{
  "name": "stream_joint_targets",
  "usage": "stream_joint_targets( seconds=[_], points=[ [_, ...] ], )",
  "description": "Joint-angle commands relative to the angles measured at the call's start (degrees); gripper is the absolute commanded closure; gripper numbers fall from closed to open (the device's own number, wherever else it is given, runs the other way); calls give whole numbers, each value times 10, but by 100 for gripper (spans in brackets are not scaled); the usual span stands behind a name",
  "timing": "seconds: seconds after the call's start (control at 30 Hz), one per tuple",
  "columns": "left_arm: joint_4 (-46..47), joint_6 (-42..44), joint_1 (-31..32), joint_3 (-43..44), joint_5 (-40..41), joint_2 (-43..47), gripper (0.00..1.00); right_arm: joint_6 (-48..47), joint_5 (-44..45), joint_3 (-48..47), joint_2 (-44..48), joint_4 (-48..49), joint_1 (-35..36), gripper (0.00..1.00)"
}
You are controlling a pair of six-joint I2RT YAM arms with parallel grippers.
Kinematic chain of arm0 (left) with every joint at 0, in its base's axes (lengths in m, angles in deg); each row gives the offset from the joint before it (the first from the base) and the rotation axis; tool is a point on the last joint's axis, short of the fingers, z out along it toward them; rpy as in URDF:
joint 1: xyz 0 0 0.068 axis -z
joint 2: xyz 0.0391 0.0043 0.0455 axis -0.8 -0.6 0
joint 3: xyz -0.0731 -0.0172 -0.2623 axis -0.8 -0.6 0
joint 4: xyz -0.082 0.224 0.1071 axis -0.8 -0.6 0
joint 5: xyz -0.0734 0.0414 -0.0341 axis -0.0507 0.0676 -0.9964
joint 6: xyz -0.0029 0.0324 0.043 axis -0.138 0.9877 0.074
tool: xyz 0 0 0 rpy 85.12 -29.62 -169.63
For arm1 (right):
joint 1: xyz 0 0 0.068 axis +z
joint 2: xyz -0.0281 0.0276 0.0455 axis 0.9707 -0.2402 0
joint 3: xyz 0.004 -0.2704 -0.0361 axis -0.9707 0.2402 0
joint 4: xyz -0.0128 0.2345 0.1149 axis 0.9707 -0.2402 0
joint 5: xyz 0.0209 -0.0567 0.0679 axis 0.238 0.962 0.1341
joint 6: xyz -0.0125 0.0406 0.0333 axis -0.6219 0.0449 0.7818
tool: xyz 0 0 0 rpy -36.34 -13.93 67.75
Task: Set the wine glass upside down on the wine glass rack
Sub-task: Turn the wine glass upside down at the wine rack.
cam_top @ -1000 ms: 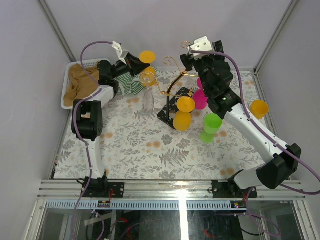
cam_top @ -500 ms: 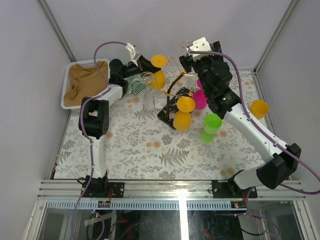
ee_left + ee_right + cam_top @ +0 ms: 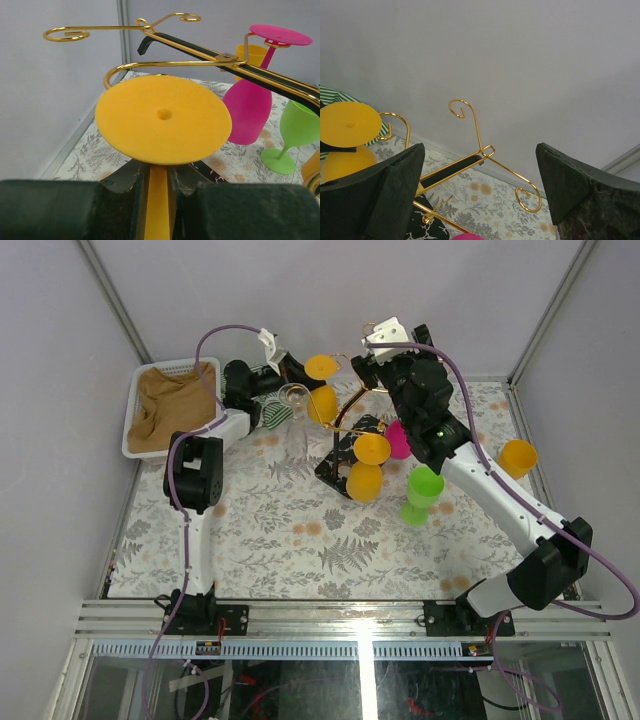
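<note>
The left gripper [image 3: 300,372], with the orange glass [image 3: 321,367], now sits further right than a second ago, away from the basket [image 3: 170,365] and close by the rack [image 3: 350,405] hooks (the purple cable [image 3: 215,335] swings over too), while the right gripper [image 3: 480,145] leans slightly left, hiding more of the pink glass [image 3: 400,440].

White basket [image 3: 132,412] holding brown cloth [image 3: 170,400], green-striped cloth [image 3: 274,413] nearby, on floral table cover [image 3: 300,540]
</note>
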Motion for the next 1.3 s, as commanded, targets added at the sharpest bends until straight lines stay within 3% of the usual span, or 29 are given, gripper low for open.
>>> stream_joint_targets(
  seconds=[0.0, 1.27],
  points=[
    [58, -22, 12, 23, -20, -9, 100, -17, -7, -32, 0, 21, -2, 1],
    [58, -28, 36, 110, 2, -67, 100, -26, -12, -47, -29, 17, -17, 1]
  ],
)
